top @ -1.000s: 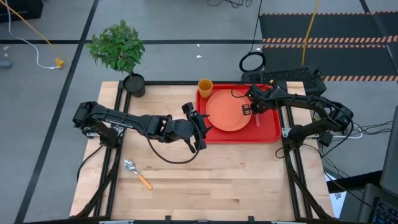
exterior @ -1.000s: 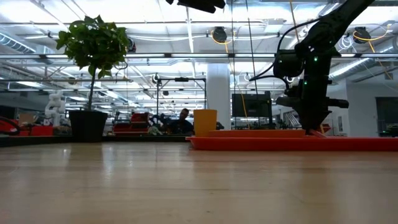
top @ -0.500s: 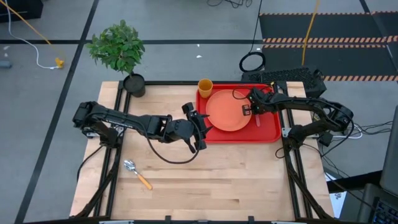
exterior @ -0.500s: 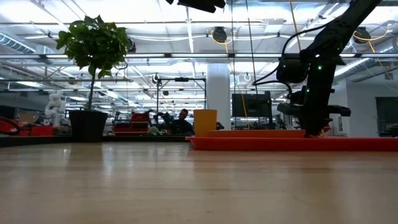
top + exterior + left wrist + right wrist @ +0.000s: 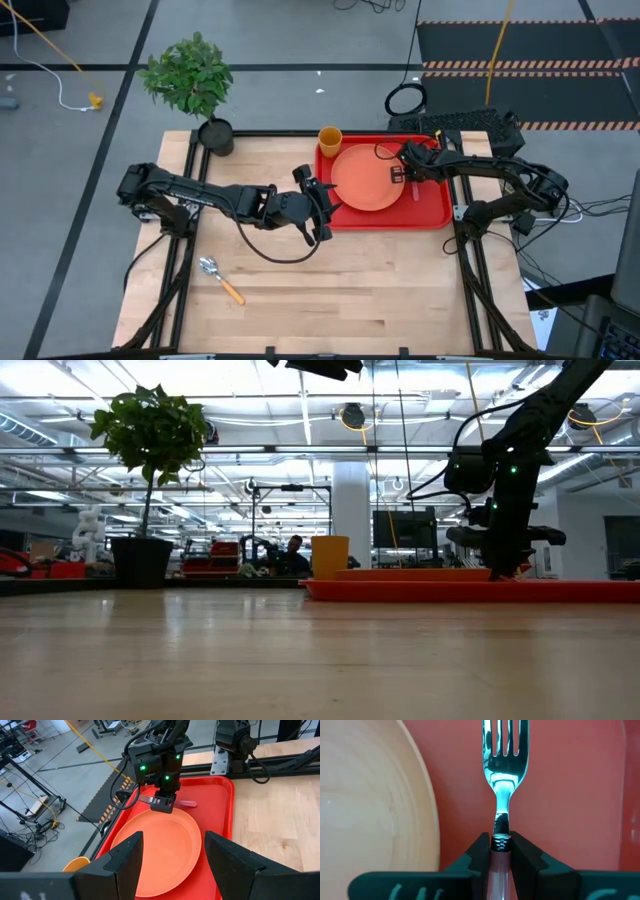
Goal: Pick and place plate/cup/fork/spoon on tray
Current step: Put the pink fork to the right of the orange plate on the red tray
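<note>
The right claw with the fork moves a little toward the tray's right part, next to the plate.

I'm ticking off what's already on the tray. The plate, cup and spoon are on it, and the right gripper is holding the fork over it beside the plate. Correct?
Not the spoon: the high view shows it lying on the wooden table, far from the tray. The plate and cup are on it, and the right gripper does hold the fork beside the plate.
</note>
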You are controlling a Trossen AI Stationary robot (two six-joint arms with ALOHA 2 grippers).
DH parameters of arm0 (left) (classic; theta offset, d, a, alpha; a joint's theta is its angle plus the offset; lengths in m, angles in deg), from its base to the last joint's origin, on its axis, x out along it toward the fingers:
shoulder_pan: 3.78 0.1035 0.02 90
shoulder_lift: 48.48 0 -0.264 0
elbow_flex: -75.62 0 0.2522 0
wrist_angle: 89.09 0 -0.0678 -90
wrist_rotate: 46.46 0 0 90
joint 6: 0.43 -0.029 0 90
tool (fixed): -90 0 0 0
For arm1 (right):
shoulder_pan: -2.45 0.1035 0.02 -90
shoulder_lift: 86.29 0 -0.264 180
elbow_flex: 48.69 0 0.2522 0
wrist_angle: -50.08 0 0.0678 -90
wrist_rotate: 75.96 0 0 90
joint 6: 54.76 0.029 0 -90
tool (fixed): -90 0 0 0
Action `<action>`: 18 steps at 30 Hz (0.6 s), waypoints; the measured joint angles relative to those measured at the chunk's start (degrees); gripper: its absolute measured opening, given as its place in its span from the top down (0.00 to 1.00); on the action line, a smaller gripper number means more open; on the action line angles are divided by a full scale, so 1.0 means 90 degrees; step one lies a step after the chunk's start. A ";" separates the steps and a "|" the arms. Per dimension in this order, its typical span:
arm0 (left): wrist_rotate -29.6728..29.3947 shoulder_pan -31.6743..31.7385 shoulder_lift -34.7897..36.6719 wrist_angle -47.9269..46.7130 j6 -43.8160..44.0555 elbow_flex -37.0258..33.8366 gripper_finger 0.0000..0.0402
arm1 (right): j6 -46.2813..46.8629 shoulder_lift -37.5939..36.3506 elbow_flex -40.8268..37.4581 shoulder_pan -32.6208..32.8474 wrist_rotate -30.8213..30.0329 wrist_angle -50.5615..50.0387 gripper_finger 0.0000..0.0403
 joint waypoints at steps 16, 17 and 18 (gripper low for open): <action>0.0000 0.0000 0.0000 0.0033 0.0011 -0.0002 0.47 | 0.0002 0.0000 -0.0001 0.0127 0.0146 0.0057 0.89; 0.0000 0.0000 0.0000 0.0034 0.0012 -0.0002 0.47 | 0.0002 0.0000 -0.0015 0.0128 0.0128 0.0092 0.89; 0.0000 0.0000 0.0000 0.0033 0.0012 -0.0002 0.47 | 0.0014 -0.0002 -0.0055 0.0129 0.0119 0.0169 0.89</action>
